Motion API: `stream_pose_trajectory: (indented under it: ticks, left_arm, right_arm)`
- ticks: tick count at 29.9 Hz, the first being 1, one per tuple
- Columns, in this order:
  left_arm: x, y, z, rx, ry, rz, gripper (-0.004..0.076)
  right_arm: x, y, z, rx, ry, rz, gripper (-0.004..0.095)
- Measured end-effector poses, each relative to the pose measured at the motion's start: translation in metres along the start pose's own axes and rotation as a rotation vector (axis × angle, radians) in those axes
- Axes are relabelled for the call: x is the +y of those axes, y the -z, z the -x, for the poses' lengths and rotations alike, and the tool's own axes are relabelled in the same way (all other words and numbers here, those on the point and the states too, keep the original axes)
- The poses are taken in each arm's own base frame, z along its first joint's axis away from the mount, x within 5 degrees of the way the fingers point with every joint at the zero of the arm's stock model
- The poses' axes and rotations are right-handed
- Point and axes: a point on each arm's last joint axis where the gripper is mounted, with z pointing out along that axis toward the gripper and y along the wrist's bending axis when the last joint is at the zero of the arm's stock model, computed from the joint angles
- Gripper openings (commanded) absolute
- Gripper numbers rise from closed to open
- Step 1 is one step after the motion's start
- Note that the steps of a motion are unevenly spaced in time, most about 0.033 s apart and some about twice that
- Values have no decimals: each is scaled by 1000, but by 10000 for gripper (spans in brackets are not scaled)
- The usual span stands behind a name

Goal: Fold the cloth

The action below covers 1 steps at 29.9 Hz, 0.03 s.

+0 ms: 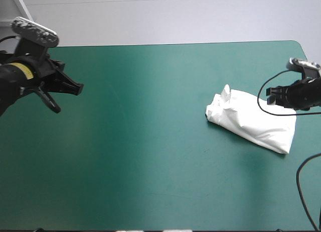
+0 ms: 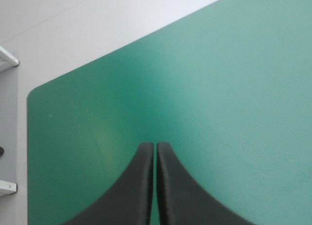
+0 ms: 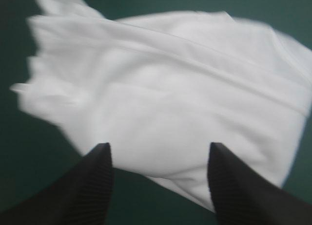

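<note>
The white T-shirt [image 1: 253,120] lies as a folded bundle on the teal-green cover near the table's right edge, one crumpled end toward the table's middle. My right gripper [image 1: 271,96] hovers at the bundle's right side, open, its black fingers apart with nothing between them. In the right wrist view the T-shirt [image 3: 165,88] spreads just ahead of the right gripper [image 3: 158,152]. My left gripper [image 1: 67,94] is raised over the table's far left, far from the T-shirt. In the left wrist view the left gripper [image 2: 155,146] is shut, its fingers meeting over bare cover.
The teal-green cover [image 1: 150,141] stretches bare between the two arms. The table's far edge [image 1: 175,44] runs along the back, and its rounded far left corner [image 2: 35,91] shows in the left wrist view.
</note>
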Motion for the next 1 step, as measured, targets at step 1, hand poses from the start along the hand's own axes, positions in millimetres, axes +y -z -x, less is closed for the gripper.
stream_pose_trajectory:
  ticks: [1]
  left_arm:
    - [3, 10, -2, -20, 11, 18, 19]
  right_arm:
    - [9, 14, 2, -49, 28, 35, -7]
